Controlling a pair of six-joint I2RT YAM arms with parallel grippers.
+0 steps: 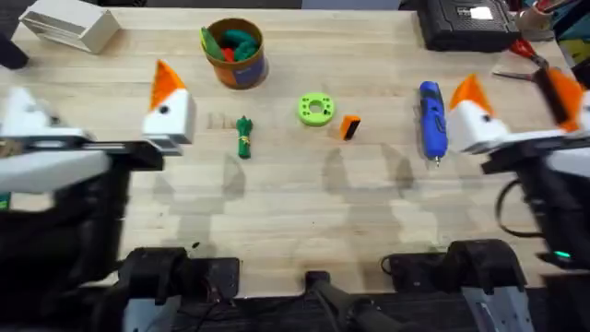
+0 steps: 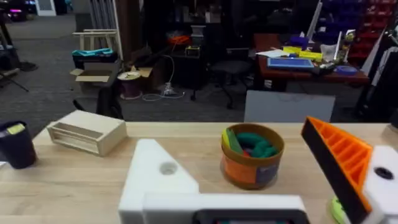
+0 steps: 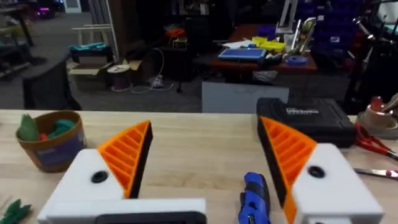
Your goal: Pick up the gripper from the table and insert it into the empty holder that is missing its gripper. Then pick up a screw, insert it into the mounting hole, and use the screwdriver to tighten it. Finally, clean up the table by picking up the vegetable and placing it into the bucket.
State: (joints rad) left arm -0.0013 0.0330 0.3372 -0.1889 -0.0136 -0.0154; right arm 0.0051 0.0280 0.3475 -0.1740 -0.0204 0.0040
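Left gripper [image 2: 255, 180]: open, one bare holder [image 2: 158, 177]. Right gripper [image 3: 202, 165]: open. Overhead adds loose orange finger [image 1: 350, 126], vegetable [image 1: 243, 136], screwdriver [image 1: 431, 118].

Orange gripper [image 1: 350, 126] lies on table [image 1: 295, 212] between screwdriver [image 1: 431, 120] and vegetable [image 1: 243, 137].
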